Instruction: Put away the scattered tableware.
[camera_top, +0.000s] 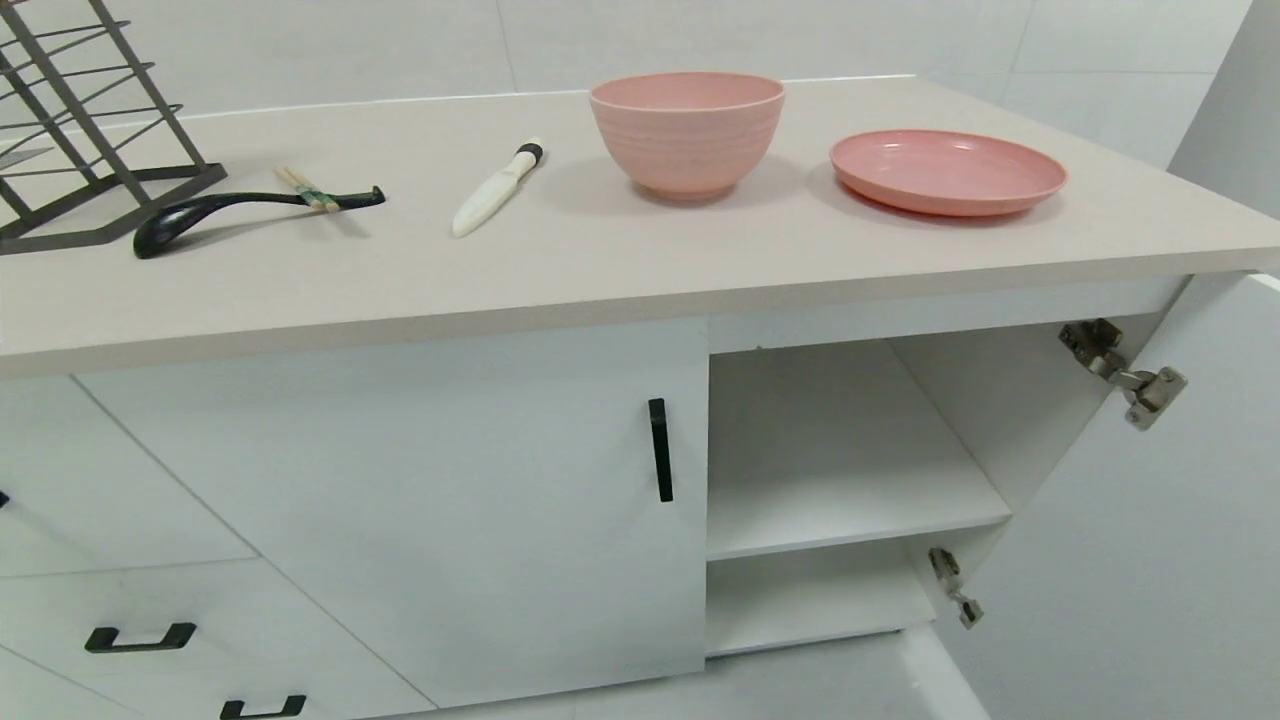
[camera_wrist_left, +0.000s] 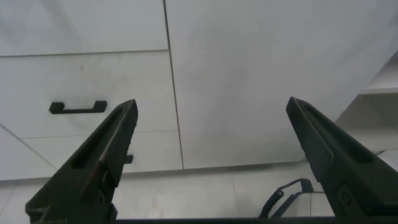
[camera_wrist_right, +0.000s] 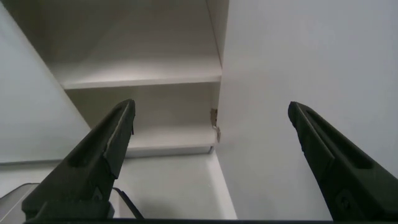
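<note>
Pink bowl (camera_top: 686, 130) and plate (camera_top: 947, 170) sit on the countertop (camera_top: 700, 260) beside knife (camera_top: 497, 187), ladle (camera_top: 240, 210) and chopsticks (camera_top: 307, 188); nothing is stowed yet. Our left gripper (camera_wrist_left: 211, 106) and right gripper (camera_wrist_right: 211, 104) hang low by the cabinet (camera_top: 400, 500), jaws wide apart, empty. Next, we judge, an arm must rise to the plate.

A dark wire rack (camera_top: 100, 130) is standing at the far left of the beige counter (camera_top: 620, 260). Below it, a white door (camera_top: 420, 520) with a black handle (camera_top: 660, 450) is sitting shut. The right door (camera_top: 1150, 560) is hanging open on its hinges (camera_top: 1125, 370), baring a shelf (camera_top: 840, 470). Drawers (camera_top: 110, 500) with black pulls (camera_top: 140, 637) are sitting at the near left.
</note>
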